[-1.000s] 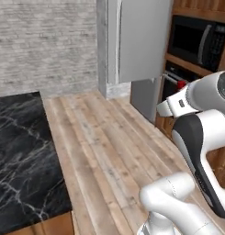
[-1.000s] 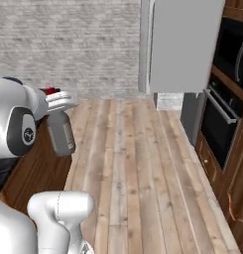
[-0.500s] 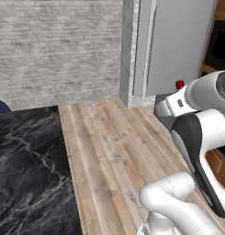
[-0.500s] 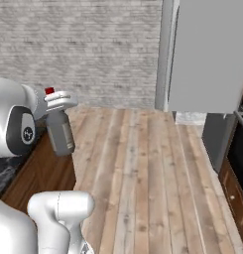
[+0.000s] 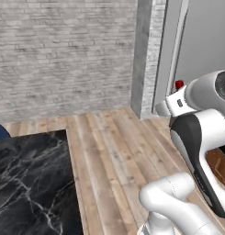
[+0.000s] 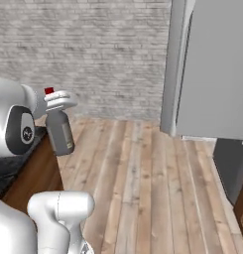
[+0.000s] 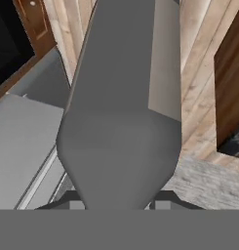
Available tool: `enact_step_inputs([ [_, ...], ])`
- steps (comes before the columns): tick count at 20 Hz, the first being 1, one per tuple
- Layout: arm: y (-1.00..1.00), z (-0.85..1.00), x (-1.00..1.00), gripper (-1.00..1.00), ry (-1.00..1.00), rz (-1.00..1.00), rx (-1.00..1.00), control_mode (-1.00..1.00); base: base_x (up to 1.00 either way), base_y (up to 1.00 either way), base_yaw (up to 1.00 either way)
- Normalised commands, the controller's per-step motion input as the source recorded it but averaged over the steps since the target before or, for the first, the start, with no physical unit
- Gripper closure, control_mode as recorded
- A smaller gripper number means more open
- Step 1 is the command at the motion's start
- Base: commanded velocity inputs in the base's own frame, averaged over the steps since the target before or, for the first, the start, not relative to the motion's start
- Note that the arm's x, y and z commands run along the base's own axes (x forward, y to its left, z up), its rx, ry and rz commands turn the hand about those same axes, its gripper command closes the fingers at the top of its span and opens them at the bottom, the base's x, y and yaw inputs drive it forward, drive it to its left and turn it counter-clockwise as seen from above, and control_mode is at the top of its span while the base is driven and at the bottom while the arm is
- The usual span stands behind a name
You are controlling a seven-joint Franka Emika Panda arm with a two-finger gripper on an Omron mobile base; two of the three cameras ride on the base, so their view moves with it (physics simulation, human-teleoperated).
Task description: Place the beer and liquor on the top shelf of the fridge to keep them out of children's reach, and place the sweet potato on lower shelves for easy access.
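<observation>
Grey brick wall (image 5: 63, 55) runs across the back of the kitchen, and pale wooden floor planks (image 6: 143, 188) stretch from it toward the robot. Starting at the left in the left base view, a black marble tabletop (image 5: 31, 183) fills the eight o'clock corner, with the rim of something blue (image 5: 0, 131) at its far edge, too little of it showing to tell what it is. Moving right, a grey brick pillar (image 5: 148, 55) stands at about one o'clock, and just beside it rises the fridge (image 5: 205, 41), its flat grey door closed toward us.

At three o'clock in that view the white arm folds up, and a small red cap (image 5: 179, 84) pokes out above the wrist. The right base view makes it plain: at nine o'clock the gripper (image 6: 58, 103) has its jaws closed narrowly around the thin neck of the liquor (image 6: 59, 133), just under the red cap. The greyish bottle hangs upright below the jaws, clear of the floor and off the edge of the dark tabletop (image 6: 16, 163) beneath the arm. It is well apart from the fridge (image 6: 217, 69), which fills the two o'clock side of that view.

From the hand view, the bottle's broad grey body (image 7: 123, 112) spreads away from the jaws, shoulders nearest, with floor planks (image 7: 199, 58) beyond it.
</observation>
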Motion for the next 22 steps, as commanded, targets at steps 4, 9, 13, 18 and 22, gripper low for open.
enact_step_inputs([
  [4,0.0,0.0,0.0,1.0,0.0,0.0,0.0,1.0,1.0,0.0,0.0],
  [9,0.0,0.0,0.0,1.0,0.0,0.0,0.0,1.0,1.0,0.0,0.0],
  [13,0.0,0.0,0.0,1.0,0.0,0.0,0.0,1.0,1.0,0.0,-0.01],
  [18,0.0,0.0,0.0,1.0,0.0,0.0,0.0,1.0,1.0,0.0,-0.1],
  [22,0.0,0.0,0.0,1.0,0.0,0.0,0.0,1.0,1.0,0.0,-0.2],
])
